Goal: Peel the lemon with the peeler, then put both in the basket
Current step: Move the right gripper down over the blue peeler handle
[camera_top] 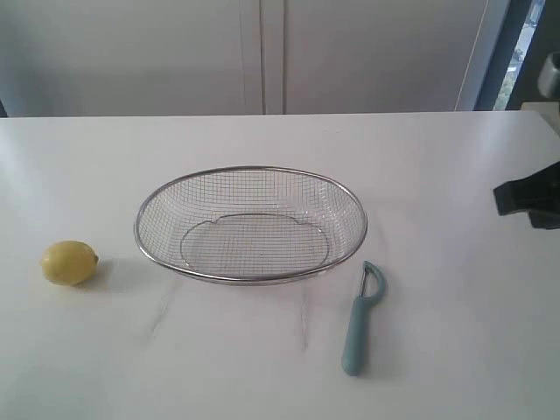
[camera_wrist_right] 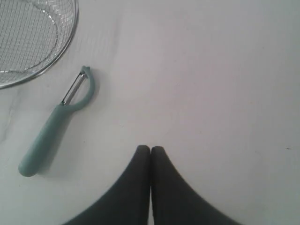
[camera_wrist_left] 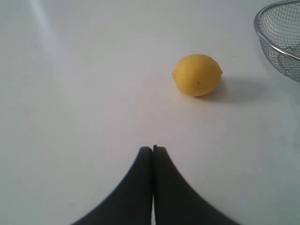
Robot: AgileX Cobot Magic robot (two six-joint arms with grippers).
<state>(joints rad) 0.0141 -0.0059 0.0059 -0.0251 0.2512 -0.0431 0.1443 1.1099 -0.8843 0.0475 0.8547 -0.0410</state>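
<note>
tabletop [camera_top: 455, 350] white | wall [camera_top: 131, 52] pale, panelled | left pincer [camera_wrist_left: 153, 149], right pincer [camera_wrist_right: 150, 149] pressed closed, empty

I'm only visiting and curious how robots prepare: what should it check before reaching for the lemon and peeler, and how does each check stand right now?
1. Lemon lies free on the table, nothing touching it: ok.
2. Peeler lies flat, handle exposed: ok.
3. Basket holds nothing: ok.
4. Left gripper open for a grasp: not ok, jaws shut.
5. Right gripper open for a grasp: not ok, jaws shut.
</note>
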